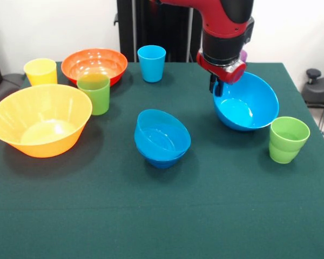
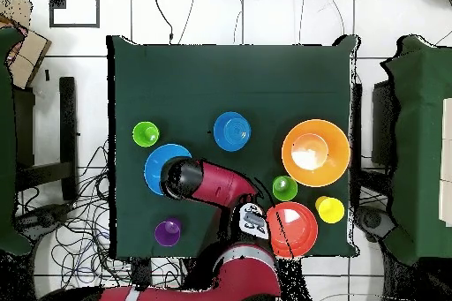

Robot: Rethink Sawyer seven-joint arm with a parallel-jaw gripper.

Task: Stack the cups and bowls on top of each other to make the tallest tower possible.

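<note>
My gripper (image 1: 215, 88) is shut on the left rim of the big light blue bowl (image 1: 248, 105), which tilts toward the camera at the table's right. In the overhead view the arm's wrist covers that bowl's (image 2: 156, 165) edge and hides the gripper. A medium light blue bowl (image 1: 161, 132) sits tilted in a small darker blue bowl (image 1: 162, 160) at mid table. The big yellow-orange bowl (image 1: 40, 121) stands at the left and the orange-red bowl (image 1: 94, 65) behind it. Cups stand apart: yellow (image 1: 40, 72), green (image 1: 94, 94), light blue (image 1: 152, 63), green (image 1: 288, 140), and purple (image 2: 168, 231).
The green cloth table (image 1: 167, 216) has open room along its near side. The right green cup stands close beside the tilted bowl. Cables and chairs surround the table (image 2: 177, 68) in the overhead view.
</note>
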